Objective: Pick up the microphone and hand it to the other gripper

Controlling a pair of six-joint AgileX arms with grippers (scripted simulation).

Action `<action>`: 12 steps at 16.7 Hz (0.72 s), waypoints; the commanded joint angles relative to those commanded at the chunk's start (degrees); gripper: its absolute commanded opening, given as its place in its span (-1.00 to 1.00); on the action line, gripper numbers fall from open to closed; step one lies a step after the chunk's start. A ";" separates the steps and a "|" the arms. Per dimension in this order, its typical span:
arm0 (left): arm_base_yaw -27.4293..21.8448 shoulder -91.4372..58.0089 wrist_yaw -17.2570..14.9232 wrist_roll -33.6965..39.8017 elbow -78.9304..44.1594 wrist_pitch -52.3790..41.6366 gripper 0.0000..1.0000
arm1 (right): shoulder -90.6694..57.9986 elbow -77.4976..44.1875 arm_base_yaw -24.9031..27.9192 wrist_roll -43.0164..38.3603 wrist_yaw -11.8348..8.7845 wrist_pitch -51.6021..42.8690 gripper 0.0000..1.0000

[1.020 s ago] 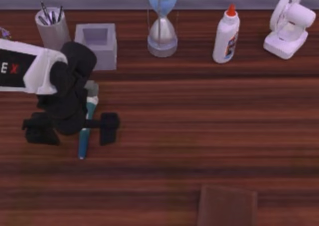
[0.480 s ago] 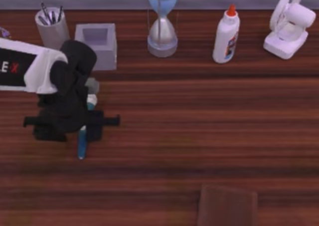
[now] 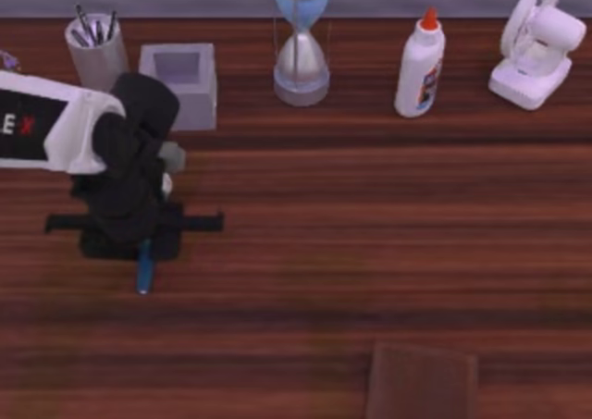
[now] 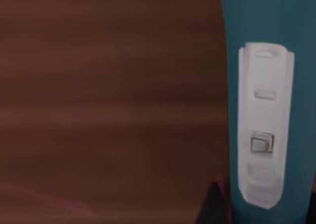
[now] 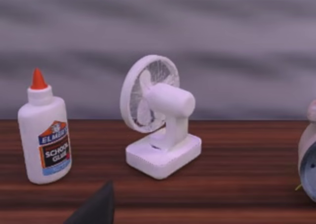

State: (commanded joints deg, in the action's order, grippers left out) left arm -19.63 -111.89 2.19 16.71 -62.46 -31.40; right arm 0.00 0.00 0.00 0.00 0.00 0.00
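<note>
Dark striped wooden tabletop (image 3: 388,243) is carrying a row of items along its far edge: a grey cup of pens (image 3: 96,49), a grey square open box (image 3: 179,81), a blue-and-silver hourglass (image 3: 301,44), a white glue bottle with an orange cap (image 3: 420,65) and a small white desk fan (image 3: 536,54).

At the table's left side, the left gripper (image 3: 139,223), a black two-fingered claw on a black arm with a white link, is sitting low over the small handheld microphone with its slim teal handle (image 3: 143,273). The microphone is lying on the wood beneath the claw, only the tail of its handle showing towards the near edge. In the top view the fingers are appearing drawn in against the handle, which reads as a clamp around its middle; contact itself is hidden under the wrist. The left wrist view is showing the teal handle close up with its white switch panel (image 4: 264,125) facing the camera.

Judged from its build, the microphone is looking light and rigid, with a smooth tapering handle that may slip lengthwise. A hold near the middle is leaving the tail free for the receiving claw.

The right gripper (image 5: 96,206) is parked out of the top view, facing the fan and glue; its fingers cannot be judged.
</note>
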 joint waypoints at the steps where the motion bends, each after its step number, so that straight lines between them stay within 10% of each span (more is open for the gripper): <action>1: 0.00 0.25 -0.56 -0.33 0.22 1.18 -1.00 | 0.00 0.00 0.00 0.00 0.00 0.00 1.00; 12: 1.57 9.99 -18.50 -9.91 11.95 48.27 -1.00 | 0.00 0.00 0.00 0.00 0.00 0.00 1.00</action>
State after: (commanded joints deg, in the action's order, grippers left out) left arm -18.06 -101.91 -16.32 6.80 -50.51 16.87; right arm 0.00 0.00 0.00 0.00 0.00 0.00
